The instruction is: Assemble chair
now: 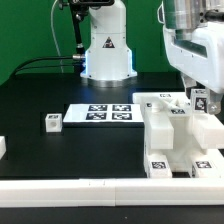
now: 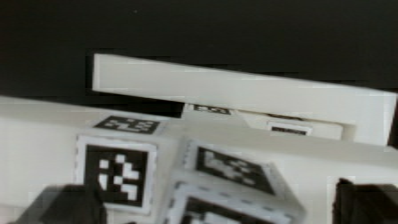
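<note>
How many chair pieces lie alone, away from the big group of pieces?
2. A small cube sits near the marker board; another piece is cut off at the exterior view's left edge. More may hide behind the group.

White arm (image 1: 195, 45), black cables (image 1: 72, 35), dark fingers (image 2: 59, 207)

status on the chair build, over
Gripper open, fingers either side of a tagged chair part. Chair assembly at exterior view's right, small cube loose near the marker board. No obstruction seen.
</note>
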